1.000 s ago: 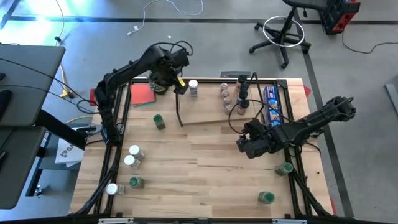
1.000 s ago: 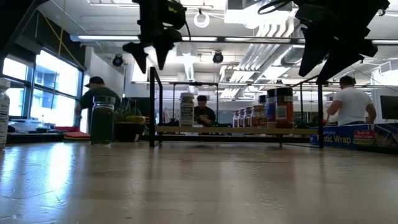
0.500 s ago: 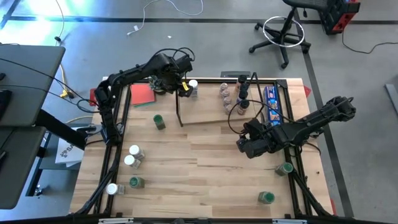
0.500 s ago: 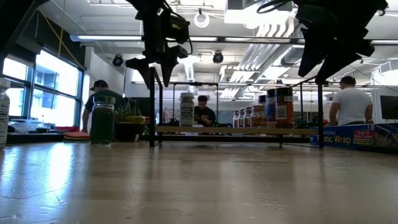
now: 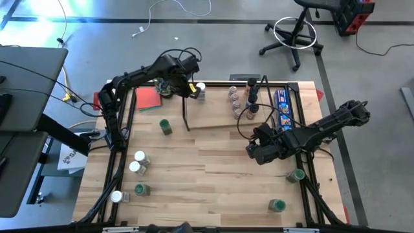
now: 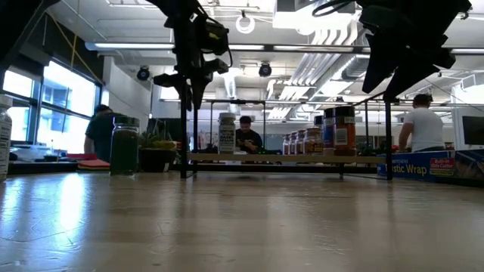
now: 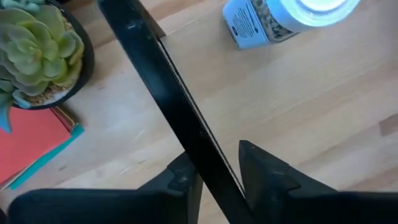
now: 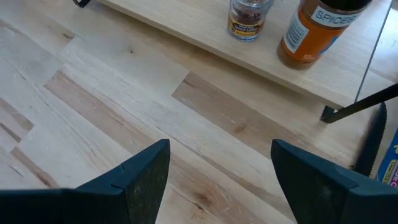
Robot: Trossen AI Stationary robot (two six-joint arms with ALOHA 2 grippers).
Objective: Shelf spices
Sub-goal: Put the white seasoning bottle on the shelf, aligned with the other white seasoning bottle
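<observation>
The shelf (image 5: 220, 120), a low light-wood board with a black frame, stands on the table's far half. It carries a white-topped spice jar (image 7: 280, 17) at its left end and several jars (image 5: 242, 103) at its right end. More spice jars stand loose on the table, among them a green one (image 5: 166, 126) and white-topped ones (image 5: 137, 162) at the left, and green-topped ones (image 5: 296, 175) at the right. My left gripper (image 7: 214, 163) is at the shelf's left side rail, shut on it. My right gripper (image 8: 217, 180) hangs open above the bare table in front of the shelf. My left gripper pinches the top bar of the shelf's left side rail (image 7: 189, 127) between its two fingers. The fingers (image 7: 264, 171) come from above, pointing down, and lie across the bar. The shelf stands level on the table.
A potted succulent (image 7: 37, 50) and a red notebook (image 5: 149, 98) sit just left of the shelf, and a long blue box (image 5: 283, 107) lies at its right. People move in the room beyond the table in the low view. The wood between the jar groups is bare.
My left gripper has gone a little toward the table's right edge and down onto the shelf's left rail, and its fingers have come together on the top bar. The shelf and the jars stay where they were.
</observation>
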